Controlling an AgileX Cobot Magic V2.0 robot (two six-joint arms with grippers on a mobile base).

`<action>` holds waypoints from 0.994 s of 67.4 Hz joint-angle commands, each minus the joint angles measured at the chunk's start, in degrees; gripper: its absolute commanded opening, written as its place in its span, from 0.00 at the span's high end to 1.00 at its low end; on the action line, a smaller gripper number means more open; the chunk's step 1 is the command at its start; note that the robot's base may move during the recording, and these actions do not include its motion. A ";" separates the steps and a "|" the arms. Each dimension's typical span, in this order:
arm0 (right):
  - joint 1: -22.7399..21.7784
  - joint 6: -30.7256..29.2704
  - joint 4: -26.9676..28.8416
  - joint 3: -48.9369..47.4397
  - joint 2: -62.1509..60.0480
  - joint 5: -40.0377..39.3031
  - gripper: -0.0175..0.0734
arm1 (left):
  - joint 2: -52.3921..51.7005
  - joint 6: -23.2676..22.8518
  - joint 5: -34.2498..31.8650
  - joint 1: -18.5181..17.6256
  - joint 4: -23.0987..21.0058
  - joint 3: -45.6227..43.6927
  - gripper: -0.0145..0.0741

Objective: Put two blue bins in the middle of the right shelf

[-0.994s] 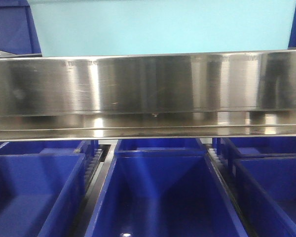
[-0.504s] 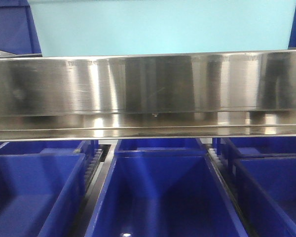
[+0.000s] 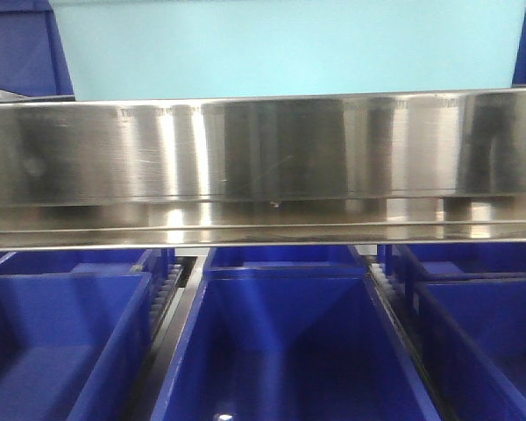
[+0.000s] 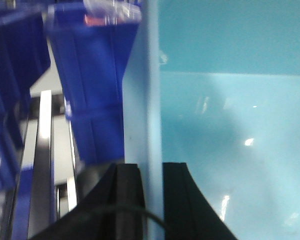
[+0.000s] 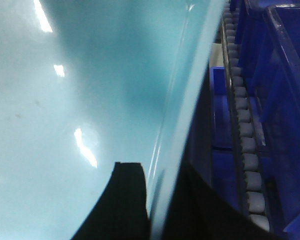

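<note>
A light blue bin (image 3: 289, 44) shows above the wide brushed-steel front rail (image 3: 263, 149) of the right shelf middle. Both arms hold it. In the left wrist view my left gripper (image 4: 151, 167) is shut on the bin's left wall (image 4: 150, 100), one black finger outside and one inside. In the right wrist view my right gripper (image 5: 160, 175) is shut on the bin's right wall (image 5: 185, 100) in the same way. The bin's pale inside (image 5: 65, 100) looks empty. Whether its base rests on the shelf is hidden by the rail.
Below the rail, dark blue bins (image 3: 280, 342) (image 3: 61, 342) (image 3: 491, 333) stand side by side on roller tracks (image 5: 245, 145). Another dark blue bin (image 4: 95, 75) stands close to the left of the held bin, and more (image 5: 285, 100) lie to its right.
</note>
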 commanded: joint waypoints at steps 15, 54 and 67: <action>0.25 -1.36 1.07 -0.57 0.85 -6.99 0.97 | 1.52 -0.60 12.51 0.54 -5.13 -0.79 0.96; 0.25 -1.36 6.15 -0.57 7.82 -4.29 0.97 | 5.01 -0.60 19.37 2.30 -1.59 -0.79 0.96; 0.25 -1.36 6.15 -0.57 8.18 0.29 0.97 | 5.97 -0.60 19.37 2.30 -0.25 -0.79 0.96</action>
